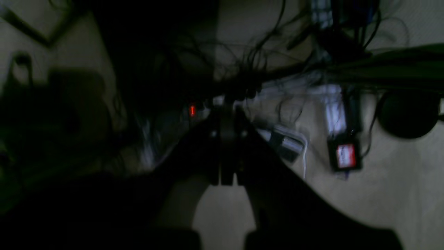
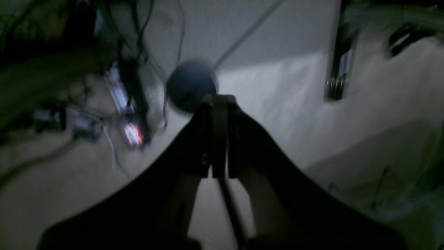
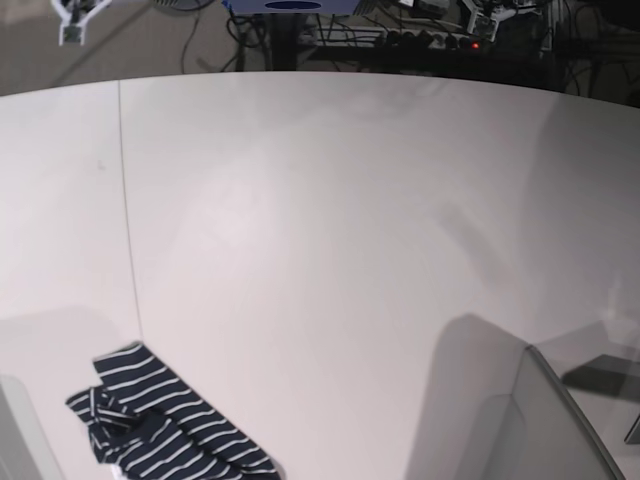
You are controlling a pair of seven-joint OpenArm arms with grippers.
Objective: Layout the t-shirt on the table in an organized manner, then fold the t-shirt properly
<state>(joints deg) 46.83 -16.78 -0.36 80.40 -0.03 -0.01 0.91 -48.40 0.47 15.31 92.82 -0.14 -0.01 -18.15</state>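
- Navy striped t-shirt [image 3: 165, 425] is lying crumpled near the table's [image 3: 330, 250] near-left corner.
- Left gripper [image 1: 227, 152] is pointing past the table at floor cables, jaws pressed together, empty.
- Right gripper [image 2: 218, 146] seems likewise pressed together, though blurred.

Tangled cables [image 3: 400, 35] and a red-lit power strip [image 3: 440, 42]

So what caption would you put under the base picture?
Crumpled striped t-shirt bunched at the near edge of the wide white table, not yet laid out.
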